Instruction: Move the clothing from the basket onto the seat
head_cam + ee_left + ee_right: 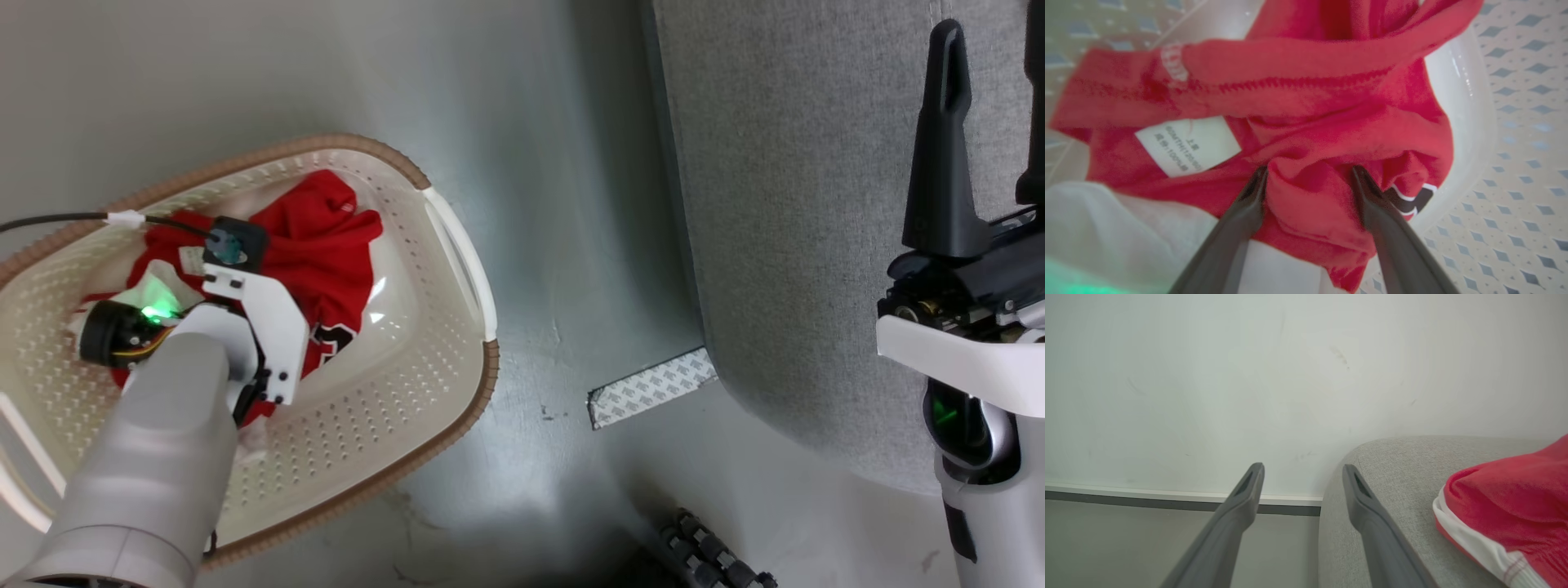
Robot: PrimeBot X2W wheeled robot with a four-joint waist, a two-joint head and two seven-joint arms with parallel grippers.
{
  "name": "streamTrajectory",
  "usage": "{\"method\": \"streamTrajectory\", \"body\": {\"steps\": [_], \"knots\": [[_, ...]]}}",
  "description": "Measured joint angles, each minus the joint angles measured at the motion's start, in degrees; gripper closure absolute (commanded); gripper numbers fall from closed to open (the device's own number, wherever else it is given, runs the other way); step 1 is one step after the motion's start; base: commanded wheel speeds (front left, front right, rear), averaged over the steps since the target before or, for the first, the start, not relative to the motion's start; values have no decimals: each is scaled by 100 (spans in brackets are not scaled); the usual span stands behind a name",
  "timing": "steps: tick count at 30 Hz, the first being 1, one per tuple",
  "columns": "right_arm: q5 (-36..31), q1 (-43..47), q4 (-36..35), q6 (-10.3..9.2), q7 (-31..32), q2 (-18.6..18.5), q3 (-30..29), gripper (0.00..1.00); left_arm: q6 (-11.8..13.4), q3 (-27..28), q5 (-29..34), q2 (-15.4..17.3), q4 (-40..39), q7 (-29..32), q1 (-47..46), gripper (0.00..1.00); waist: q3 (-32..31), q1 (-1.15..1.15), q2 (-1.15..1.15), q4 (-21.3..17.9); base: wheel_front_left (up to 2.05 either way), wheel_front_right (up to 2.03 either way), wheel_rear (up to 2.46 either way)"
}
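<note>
One cream laundry basket (457,245) with a brown rim is seen on a grey floor (563,180), set apart from one large grey sofa (816,204) to its right. A heap of red clothing (326,237) is bunched in the bottom of the basket; how many pieces make up the heap cannot be told. The left gripper (1308,175) is lowered into the basket with its two dark fingers (1241,216) spread apart, and a raised fold of the red fabric is straddled between them, not pinched. One white printed label (1188,145) is sewn to the fabric just left of the fingers, one dark numeral (1412,200) with a white outline is seen just to their right, and some white cloth (1106,228) is seen at the lower left. The right gripper (1302,471) is held over the sofa, its two fingers parted with nothing between them, pointed toward a pale wall (1208,375). One red garment (1515,506) with a white trim band is already laid on the sofa, beside that gripper. One strip of patterned tape (651,388) is stuck to the floor at the sofa's corner.
</note>
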Motion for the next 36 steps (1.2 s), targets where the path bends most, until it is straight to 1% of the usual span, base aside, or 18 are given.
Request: {"method": "streamTrajectory", "body": {"steps": [5, 6, 7, 8, 11, 18, 22, 26, 30, 36], "knots": [[26, 23, -152, 0, 0, 83, -155, 0, 51, -94, 14, 27, 12, 159, -56, 0, 142, -1, 0, -60, 0, 0, 0], [26, 29, -176, 0, 0, 103, -179, 0, 57, -114, 21, 27, 13, 186, -62, 10, 157, -1, 0, -54, 0, 0, 0], [26, 32, -196, 0, 0, 119, -196, 0, 70, -137, 41, 27, 10, 205, -75, 62, 169, -1, 0, -48, 0, 0, 0], [26, 36, -212, 0, 0, 135, -209, 0, 76, -152, 46, 30, 11, 219, -93, 100, 179, -1, 0, -42, 0, 0, 0], [26, 36, -245, 0, 0, 158, -222, 0, 75, -165, 45, 40, 11, 234, -107, 100, 189, -1, 0, -35, 0, 0, 0], [30, -3, -213, 0, 1, 192, -179, 0, 126, -178, -27, 51, 35, -19, -92, 100, 62, 0, 0, -73, 0, 0, 0], [-31, 3, -132, 0, 0, 142, -164, 0, 90, -165, -136, -83, 32, -253, 3, 100, -178, 0, 0, -4, 0, 0, 0], [-124, 112, -47, 0, 0, -44, -303, 0, 3, -193, -211, -332, 36, -589, 215, 100, -565, -1, 0, 136, 0, 0, 0], [-167, 455, 125, 0, 0, -216, -415, 0, -112, -233, -383, -603, 23, -1040, 441, 100, -1060, -1, 0, 330, 0, 0, 0], [-192, 891, 368, 0, 0, -392, -416, 0, -183, -382, -546, -801, -44, -1689, 860, 100, -1946, -1, 0, 636, 0, 0, 0]]}}
